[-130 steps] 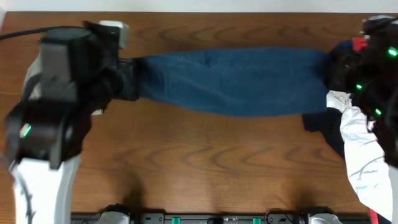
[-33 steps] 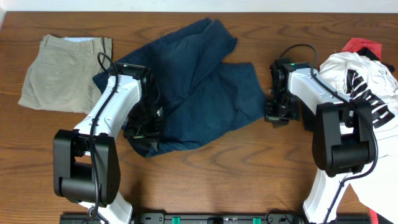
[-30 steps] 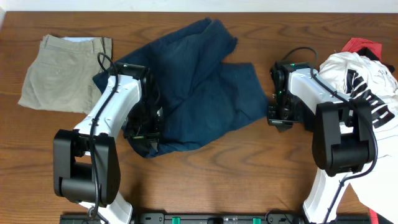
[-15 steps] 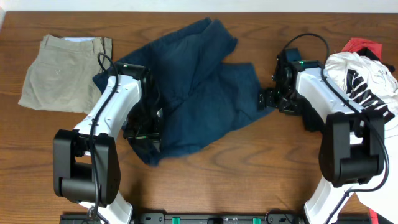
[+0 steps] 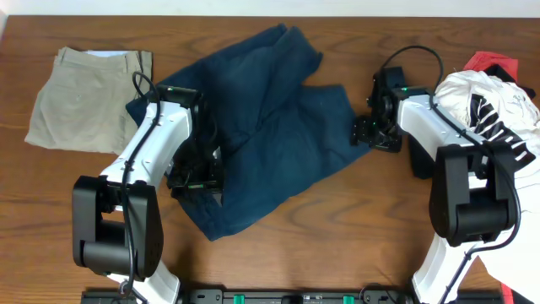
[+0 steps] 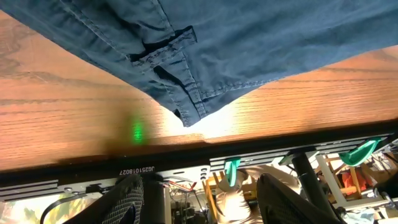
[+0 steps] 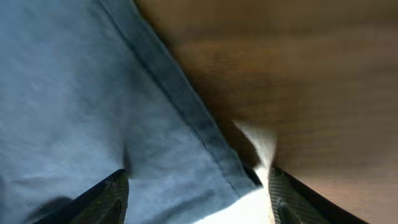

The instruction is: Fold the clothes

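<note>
The clothes lie across the table. Dark navy trousers [image 5: 270, 127] sprawl crumpled at its centre, one end reaching toward the front edge. My left gripper [image 5: 196, 179] hovers over their left side, open. In the left wrist view its jaws [image 6: 205, 202] hold nothing, and the waistband with a belt loop [image 6: 168, 56] lies ahead. My right gripper [image 5: 364, 133] sits at the trousers' right hem, open. A hem corner [image 7: 211, 149] lies loose between its fingers [image 7: 109, 199].
Folded khaki trousers [image 5: 89, 97] rest at the back left. A white black-lettered shirt [image 5: 494, 114] is heaped at the right, with a red piece [image 5: 494, 61] behind it and a black piece [image 5: 419, 160] beside it. Bare wood [image 5: 337, 228] lies toward the front.
Both grippers have opened. The trousers' near end has slid out toward the front edge by my left gripper. My right gripper moved back and left onto the hem.
</note>
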Controlling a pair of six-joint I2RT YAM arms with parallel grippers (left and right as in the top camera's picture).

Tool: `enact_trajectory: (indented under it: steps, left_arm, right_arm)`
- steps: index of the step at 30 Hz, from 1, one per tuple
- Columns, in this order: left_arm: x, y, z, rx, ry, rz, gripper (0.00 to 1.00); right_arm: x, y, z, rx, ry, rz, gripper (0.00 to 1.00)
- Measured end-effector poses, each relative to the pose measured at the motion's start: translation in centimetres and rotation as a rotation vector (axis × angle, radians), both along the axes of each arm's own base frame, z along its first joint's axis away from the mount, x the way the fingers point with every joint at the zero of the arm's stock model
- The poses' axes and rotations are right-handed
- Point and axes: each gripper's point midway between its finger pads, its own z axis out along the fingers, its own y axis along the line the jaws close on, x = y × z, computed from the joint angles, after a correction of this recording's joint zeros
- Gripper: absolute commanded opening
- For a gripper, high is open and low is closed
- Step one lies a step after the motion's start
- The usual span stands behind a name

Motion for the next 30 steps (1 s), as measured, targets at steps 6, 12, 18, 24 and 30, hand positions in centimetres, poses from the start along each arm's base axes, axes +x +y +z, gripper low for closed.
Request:
enact_trajectory:
  steps: [6,12,18,24,30]
  left_arm:
    - [0.0,0.0,0.0,0.000,0.000,0.000,0.60]
    - [0.3,-0.1,-0.2,-0.003,-0.016,0.000,0.60]
    - [0.7,-0.1,-0.3,-0.006,-0.031,0.000,0.60]
    - [2.2,-0.4,-0.8,-0.017,-0.097,0.000,0.60]
    - [3.9,-0.7,-1.3,-0.029,-0.170,0.000,0.60]
  right_arm:
    - [0.8,-0.1,-0.2,-0.007,-0.029,-0.012,0.01]
    - [-1.5,-0.7,-0.5,-0.024,0.073,-0.023,0.01]
    - [-8.4,-5.2,0.1,-0.167,0.363,-0.120,0.01]
    - [-11.7,-9.1,1.4,-0.287,0.499,-0.177,0.01]
    - [-11.9,-9.2,3.2,-0.291,0.467,-0.187,0.21]
